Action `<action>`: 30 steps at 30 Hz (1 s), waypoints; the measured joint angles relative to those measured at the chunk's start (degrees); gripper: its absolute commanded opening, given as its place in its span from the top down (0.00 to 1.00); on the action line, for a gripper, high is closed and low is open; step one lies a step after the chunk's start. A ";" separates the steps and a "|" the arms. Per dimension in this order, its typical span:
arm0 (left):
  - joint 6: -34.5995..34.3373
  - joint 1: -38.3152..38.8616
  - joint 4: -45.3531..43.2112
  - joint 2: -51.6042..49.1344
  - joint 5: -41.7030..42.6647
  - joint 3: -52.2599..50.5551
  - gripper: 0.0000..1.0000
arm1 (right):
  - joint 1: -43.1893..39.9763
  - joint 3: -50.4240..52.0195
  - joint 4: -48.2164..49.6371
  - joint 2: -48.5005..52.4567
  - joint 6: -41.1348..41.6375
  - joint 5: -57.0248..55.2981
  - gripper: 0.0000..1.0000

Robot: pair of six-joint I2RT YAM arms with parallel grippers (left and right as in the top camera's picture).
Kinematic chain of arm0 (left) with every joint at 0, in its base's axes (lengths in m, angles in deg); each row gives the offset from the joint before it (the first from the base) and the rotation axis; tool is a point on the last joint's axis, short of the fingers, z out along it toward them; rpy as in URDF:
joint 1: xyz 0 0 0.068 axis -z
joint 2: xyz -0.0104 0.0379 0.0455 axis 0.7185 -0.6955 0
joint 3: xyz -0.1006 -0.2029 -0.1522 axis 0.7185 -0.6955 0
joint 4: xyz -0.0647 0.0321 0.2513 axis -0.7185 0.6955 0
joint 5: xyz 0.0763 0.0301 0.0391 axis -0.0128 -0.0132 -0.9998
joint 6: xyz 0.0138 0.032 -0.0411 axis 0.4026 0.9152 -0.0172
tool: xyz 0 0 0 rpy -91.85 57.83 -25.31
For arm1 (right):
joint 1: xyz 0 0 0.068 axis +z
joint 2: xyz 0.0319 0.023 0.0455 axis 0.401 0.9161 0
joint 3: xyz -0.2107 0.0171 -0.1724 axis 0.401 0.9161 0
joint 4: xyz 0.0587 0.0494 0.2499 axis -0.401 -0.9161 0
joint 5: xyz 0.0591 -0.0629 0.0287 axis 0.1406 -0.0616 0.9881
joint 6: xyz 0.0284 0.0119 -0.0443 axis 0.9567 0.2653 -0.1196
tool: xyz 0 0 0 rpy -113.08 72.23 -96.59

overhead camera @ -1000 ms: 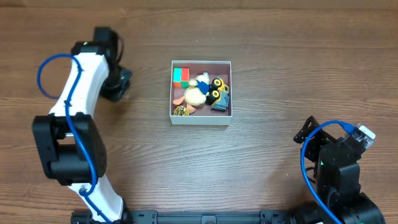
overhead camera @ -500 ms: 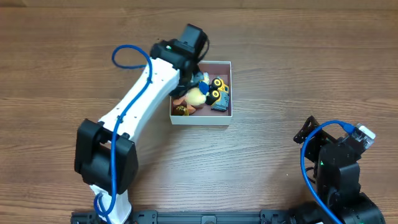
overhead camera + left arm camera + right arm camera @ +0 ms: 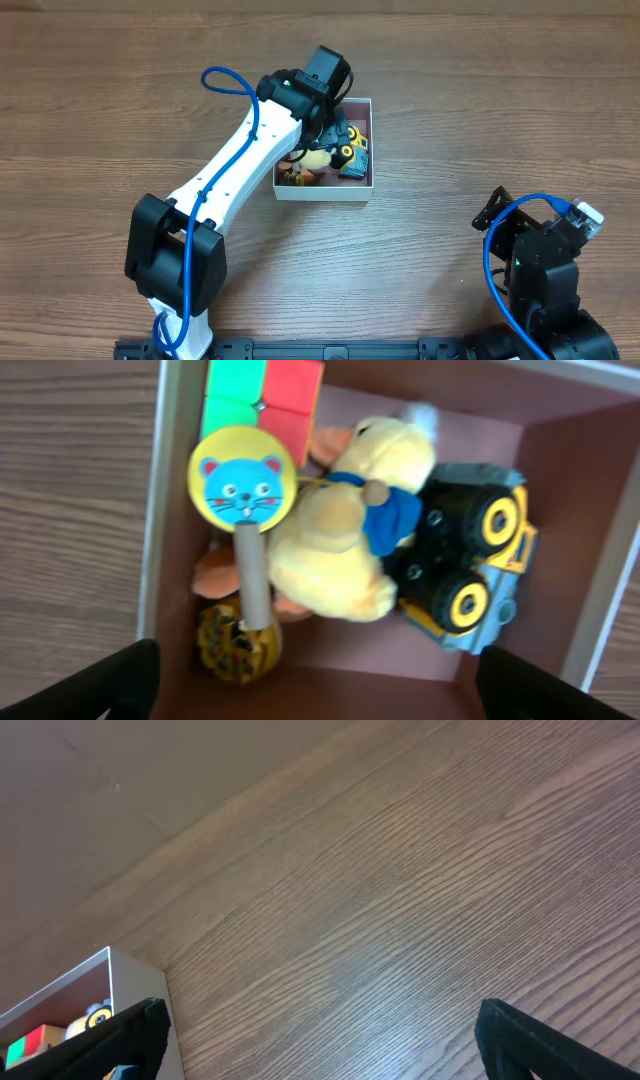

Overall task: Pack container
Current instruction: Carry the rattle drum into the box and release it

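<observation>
Table [image 3: 400, 870] matt wood grain; duck [image 3: 330, 560] fuzzy plush cloth; truck [image 3: 470, 560] glossy plastic; container [image 3: 560, 470] inside matt.

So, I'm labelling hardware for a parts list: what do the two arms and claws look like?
The left arm has white links, black joints and a looping blue cable. The right arm is mostly black, with its own blue cable and a white plug. The left claw's fingers and the right claw's fingers are plain black; no markings show.
</observation>
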 measured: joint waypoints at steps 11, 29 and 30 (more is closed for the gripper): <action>-0.31 6.60 7.43 15.56 -9.55 -3.80 0.00 | 0.00 0.00 -0.02 0.00 0.00 -0.04 0.00; -1.60 25.94 10.97 29.70 -3.65 -19.37 0.00 | 0.00 0.00 0.00 0.00 0.00 0.00 0.00; -1.60 25.94 10.97 29.70 -3.08 -19.37 0.00 | 0.00 0.00 0.00 0.00 0.00 0.00 0.00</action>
